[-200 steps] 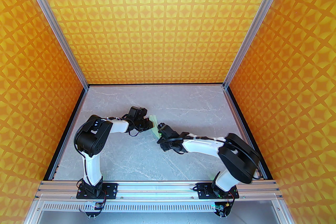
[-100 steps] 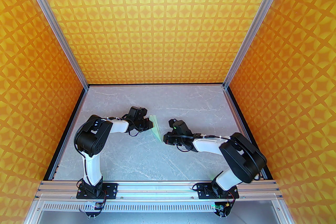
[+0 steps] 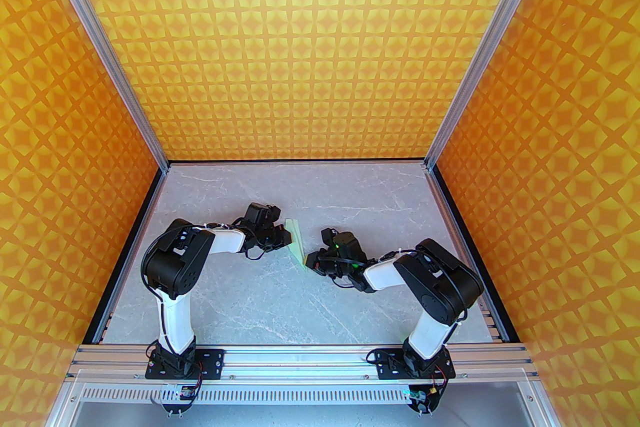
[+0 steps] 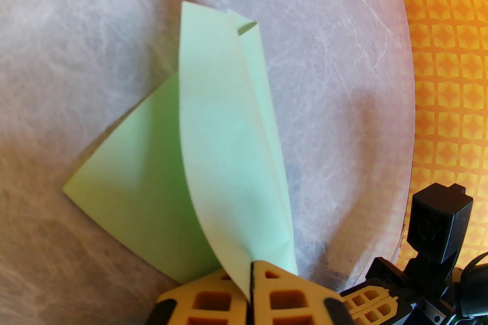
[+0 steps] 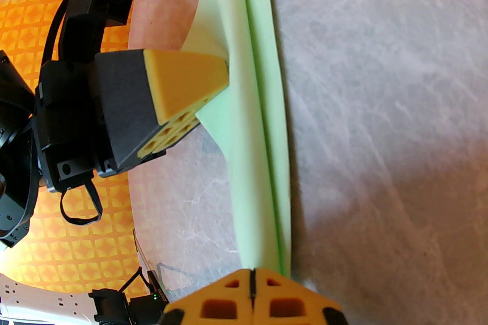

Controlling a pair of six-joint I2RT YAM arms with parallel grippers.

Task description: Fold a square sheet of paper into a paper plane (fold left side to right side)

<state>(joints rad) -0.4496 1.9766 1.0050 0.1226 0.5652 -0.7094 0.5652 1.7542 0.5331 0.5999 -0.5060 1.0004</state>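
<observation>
Paper plane [image 3: 296,242] is looking only partly folded — a loosely folded sheet sitting centrally on the tabletop [image 3: 280,310]. Left end effector [image 4: 251,274] is clamping its 9 o'clock wing; right end effector [image 5: 251,274], fingers together, is touching the 5 o'clock tip. More folding and creasing seems to be remaining.

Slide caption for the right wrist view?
Left tool and right tool both shut on the pale mint-green folded paper sheet, grey marble-look table behind.

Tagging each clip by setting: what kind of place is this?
Probably a lab robot cell, not a home: patterned orange walls on aluminium framing box in a marble-look table, with two arms bolted to its near rail.
</observation>
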